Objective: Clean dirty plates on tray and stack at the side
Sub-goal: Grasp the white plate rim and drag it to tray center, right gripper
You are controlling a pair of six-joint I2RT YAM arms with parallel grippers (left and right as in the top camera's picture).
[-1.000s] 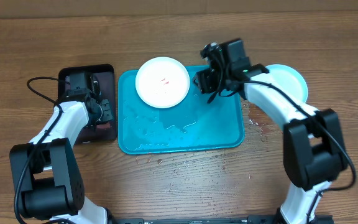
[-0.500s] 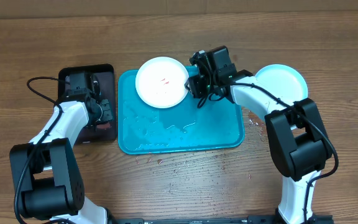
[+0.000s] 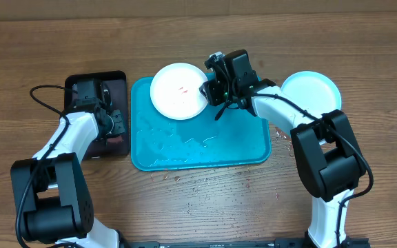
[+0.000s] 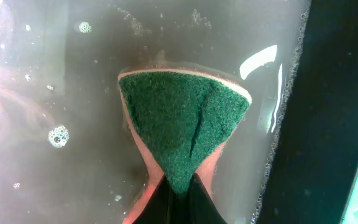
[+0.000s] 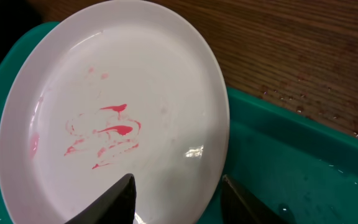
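Wooden table (image 3: pixel 364 41), wet turquoise tray (image 3: pixel 243 141)

Red-smeared white plate (image 3: pixel 179 91) overhangs the turquoise tray's (image 3: pixel 240 141) far rim — teal plate (image 3: pixel 310 89) off-tray, right.

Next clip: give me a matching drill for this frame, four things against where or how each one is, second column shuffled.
Column one:
1. white plate
2. light teal plate
3. sponge
4. right tool

Column two:
A. pinched by the left tool, in water
B. open, a finger on either side of a plate's rim
C. on the wood table, off the tray
D. on the tray, smeared with red

Pairs: 1-D, 2-C, 3-A, 4-B
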